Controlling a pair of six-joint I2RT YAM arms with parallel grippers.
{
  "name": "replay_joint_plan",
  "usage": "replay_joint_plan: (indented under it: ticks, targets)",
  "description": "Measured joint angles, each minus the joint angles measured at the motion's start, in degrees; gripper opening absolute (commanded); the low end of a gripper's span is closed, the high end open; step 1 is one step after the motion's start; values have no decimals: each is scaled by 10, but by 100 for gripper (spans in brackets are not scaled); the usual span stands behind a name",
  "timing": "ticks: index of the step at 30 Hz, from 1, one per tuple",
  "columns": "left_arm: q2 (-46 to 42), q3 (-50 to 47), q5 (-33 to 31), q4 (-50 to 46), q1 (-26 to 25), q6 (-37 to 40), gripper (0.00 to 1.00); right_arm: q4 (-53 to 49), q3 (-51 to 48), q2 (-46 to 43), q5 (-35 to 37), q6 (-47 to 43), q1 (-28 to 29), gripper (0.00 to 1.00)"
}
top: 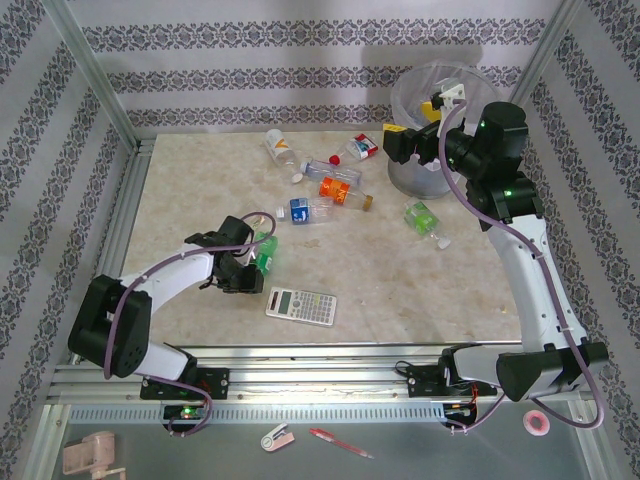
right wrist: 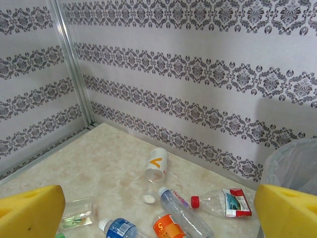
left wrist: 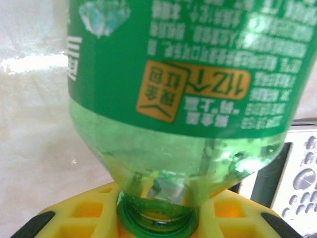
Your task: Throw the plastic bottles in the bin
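Note:
My left gripper (top: 243,262) is shut on a green plastic bottle (top: 265,250) at the table's near left. In the left wrist view the yellow pads (left wrist: 74,213) clamp the neck of this green bottle (left wrist: 183,74) just above its cap, at the gripper (left wrist: 158,220). Several more bottles lie mid-table: white-orange (top: 280,148), clear (top: 330,170), red-labelled (top: 361,148), orange (top: 340,190), blue (top: 305,208), green-labelled (top: 422,218). My right gripper (top: 400,140) hangs open and empty beside the bin (top: 430,100), its fingertips (right wrist: 29,213) wide apart around the gripper (right wrist: 158,213).
A grey calculator (top: 301,305) lies just right of the held bottle, and its edge (left wrist: 302,168) shows in the left wrist view. The bin's bagged rim (right wrist: 294,168) stands at the right gripper's right. Patterned walls and metal posts enclose the table.

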Motion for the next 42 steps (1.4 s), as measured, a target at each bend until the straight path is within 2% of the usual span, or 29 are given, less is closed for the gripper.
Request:
replay_joint_plan:
  ticks: [7,19,31,42]
  targets:
    - [-70,0,5,13,-22,14,21,-2,-1,2,-8,44,0,98]
    - [-173,29,-17,69,-62,43,19,-13,9,55,-102,166,8,98]
    - [-168,120,-32,132,-103,80,17,-18,9,102,-213,239,66,96]
    - [-141,150,-22,145,-128,97,17,-20,9,139,-243,245,113,95]
